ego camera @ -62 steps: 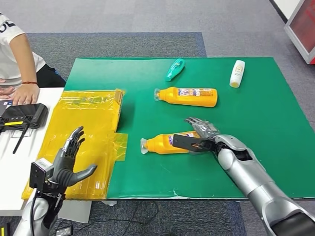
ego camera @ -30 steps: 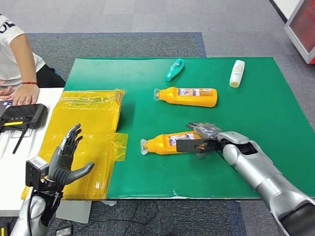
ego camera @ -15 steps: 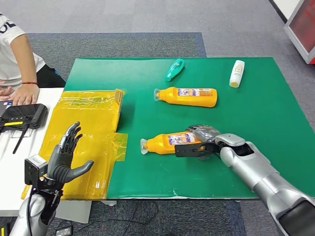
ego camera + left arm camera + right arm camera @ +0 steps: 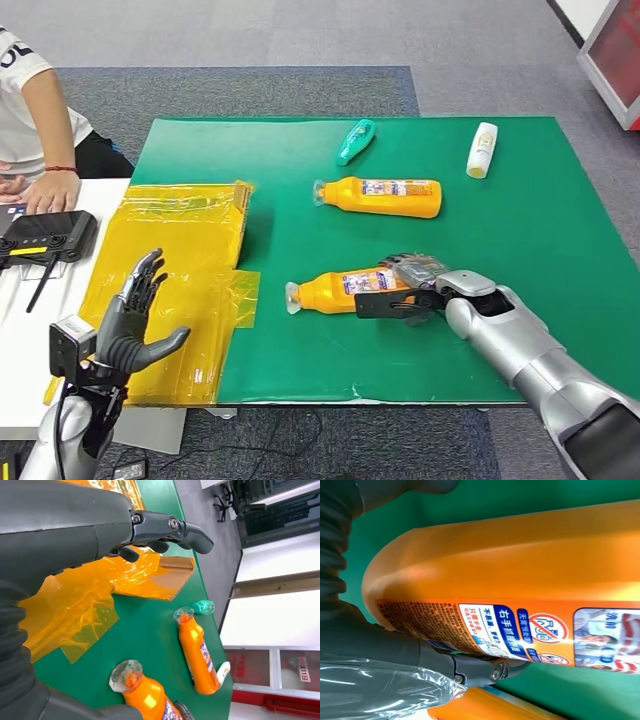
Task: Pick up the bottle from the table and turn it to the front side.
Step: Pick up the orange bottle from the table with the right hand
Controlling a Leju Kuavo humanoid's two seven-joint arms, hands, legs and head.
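The near orange bottle [image 4: 340, 291] lay on its side on the green surface [image 4: 528, 210], its clear cap pointing toward the yellow plastic sheet [image 4: 173, 270] and its printed label facing up. The right hand [image 4: 404, 285] was at the bottle's base end, with dark fingers [image 4: 404, 262] curled over the far side of the body and the thumb stretched flat along the near side, so the hand was wrapped around the bottle; the bottle rested on the surface. In the right wrist view a finger [image 4: 471, 667] pressed against the lower edge of the label, and the orange body [image 4: 516, 565] filled most of the frame over green mat. A second orange bottle [image 4: 381, 196] lay farther back, also on its side, well apart from the first. Beyond it lay a small teal bottle [image 4: 355, 141], and toward the right far corner a white bottle [image 4: 481, 149]. The left hand [image 4: 136, 325] hovered above the near edge of the yellow sheet, its fingers spread apart and holding nothing. The left wrist view showed those fingers [image 4: 166, 527] above the sheet, with the cap of the near bottle [image 4: 126, 675] below them. At the left, a person's hand [image 4: 49, 190] rested on a white table [image 4: 23, 330] beside a black device [image 4: 49, 235].
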